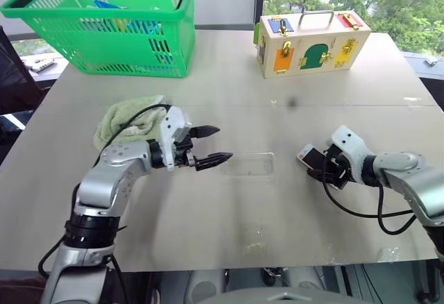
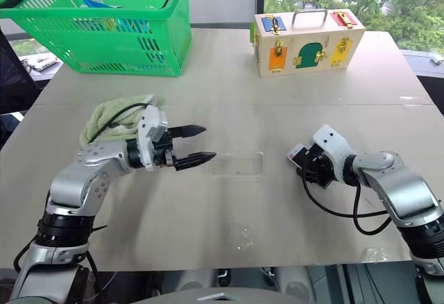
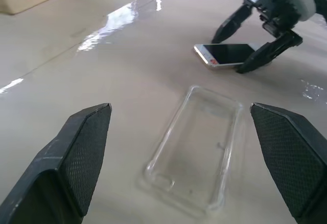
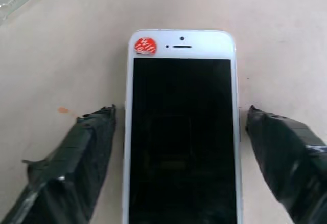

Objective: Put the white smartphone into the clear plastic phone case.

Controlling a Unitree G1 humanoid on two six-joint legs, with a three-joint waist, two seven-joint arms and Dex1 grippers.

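Fingers [image 4: 82, 152] astride one white smartphone [image 4: 181, 132]

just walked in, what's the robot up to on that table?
It is working on getting the white phone into the clear case. The phone lies flat, screen up, on the table between the open fingers of the right pincer, not gripped. The empty case lies apart from it, in the middle of the table. The left pincer is open beside the case, touching nothing.
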